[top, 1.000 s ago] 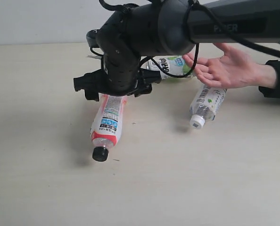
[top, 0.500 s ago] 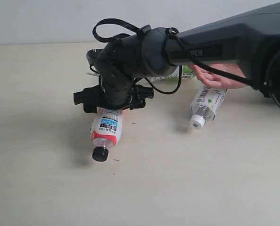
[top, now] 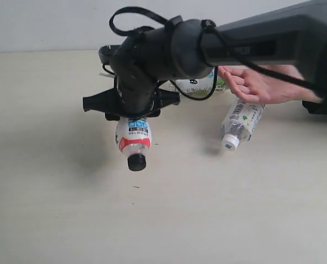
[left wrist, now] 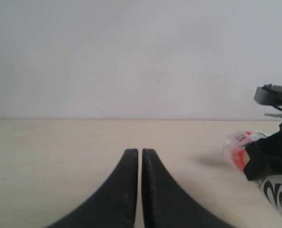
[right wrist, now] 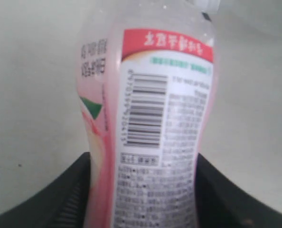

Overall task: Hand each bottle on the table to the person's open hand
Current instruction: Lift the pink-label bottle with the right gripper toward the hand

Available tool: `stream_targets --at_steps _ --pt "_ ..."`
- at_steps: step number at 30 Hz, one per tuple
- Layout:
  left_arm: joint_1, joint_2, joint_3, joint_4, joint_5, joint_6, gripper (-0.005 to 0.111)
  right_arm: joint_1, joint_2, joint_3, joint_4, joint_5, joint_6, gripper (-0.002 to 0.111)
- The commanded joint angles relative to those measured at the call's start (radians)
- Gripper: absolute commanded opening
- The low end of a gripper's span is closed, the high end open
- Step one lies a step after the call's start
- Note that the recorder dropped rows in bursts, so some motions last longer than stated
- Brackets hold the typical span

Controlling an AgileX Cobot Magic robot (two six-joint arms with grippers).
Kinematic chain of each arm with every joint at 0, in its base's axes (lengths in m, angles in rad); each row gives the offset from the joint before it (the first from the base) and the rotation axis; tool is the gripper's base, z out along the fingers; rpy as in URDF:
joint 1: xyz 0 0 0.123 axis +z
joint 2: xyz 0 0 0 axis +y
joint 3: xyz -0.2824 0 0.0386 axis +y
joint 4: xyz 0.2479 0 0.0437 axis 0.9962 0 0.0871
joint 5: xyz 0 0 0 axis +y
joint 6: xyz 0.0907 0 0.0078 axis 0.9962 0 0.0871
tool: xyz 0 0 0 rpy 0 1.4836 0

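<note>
Red-pink bottle gripped, handover not yet made.
Above the table (top: 53,220), the right claw (top: 133,110) is clamped on the red-pink bottle (top: 134,137), apart from the person's open hand (top: 254,85), which is empty. The green-white bottle (top: 199,85) and the white-capped bottle (top: 240,122) apparently wait their turn; the left claw (left wrist: 140,190) has its tips together.

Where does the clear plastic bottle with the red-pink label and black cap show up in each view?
Exterior view: the clear plastic bottle with the red-pink label and black cap hangs left of centre.
Left wrist view: at the right edge, partly hidden.
Right wrist view: fills the centre, barcode facing the camera.
Shared landmark: the black right claw clamped around it.
</note>
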Motion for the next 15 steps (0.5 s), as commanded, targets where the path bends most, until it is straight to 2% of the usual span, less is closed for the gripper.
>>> stream_targets --at_steps 1,15 --pt "0.002 -0.007 0.002 0.004 -0.002 0.001 0.005 0.001 -0.097 -0.007 0.026 0.018 -0.091 0.0" --pt "0.002 -0.007 0.002 0.004 -0.002 0.001 0.005 0.001 -0.386 -0.007 0.053 0.328 -0.331 0.0"
